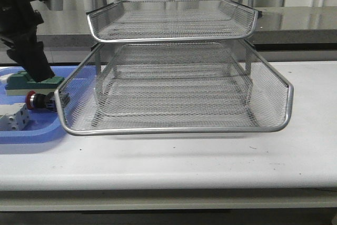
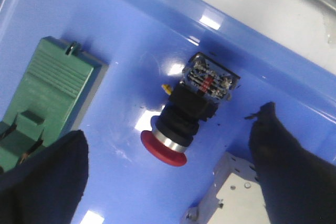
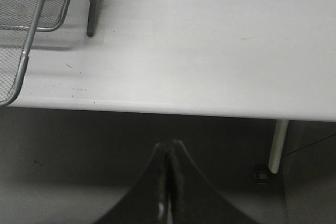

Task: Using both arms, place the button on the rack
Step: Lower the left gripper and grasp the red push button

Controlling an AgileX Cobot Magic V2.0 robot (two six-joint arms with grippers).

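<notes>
Two tiers of the rack [image 1: 174, 72] are seen in the front view, standing on the white desk [image 1: 210, 156] and filling most of its middle; a wire corner and a leg of the rack are also caught in the right wrist view [image 3: 31, 19]. At the far left of the desk a blue tray [image 1: 37, 133] is set just beside the rack's left rim. The button [image 1: 41, 100] lies on its side in this tray, red head pointing left, close to the rack's lower left corner. In the left wrist view the button [image 2: 184, 124] is shown with its red head, silver ring, black collar and terminal block, resting on the blue tray floor [image 2: 131, 40]. A green block [image 1: 38, 81] lies just behind it in the tray, and a white block [image 1: 15, 118] lies nearer the front edge. The left gripper [image 2: 168, 174] is held above the tray, its dark fingers [image 2: 47, 177] spread wide on either side of the button and not touching it. The left arm [image 1: 23, 35] is seen descending over the green block. The right gripper [image 3: 169, 182] is held off the near edge of the desk, over the floor, with its fingers [image 3: 181, 182] pressed together and nothing between them.
</notes>
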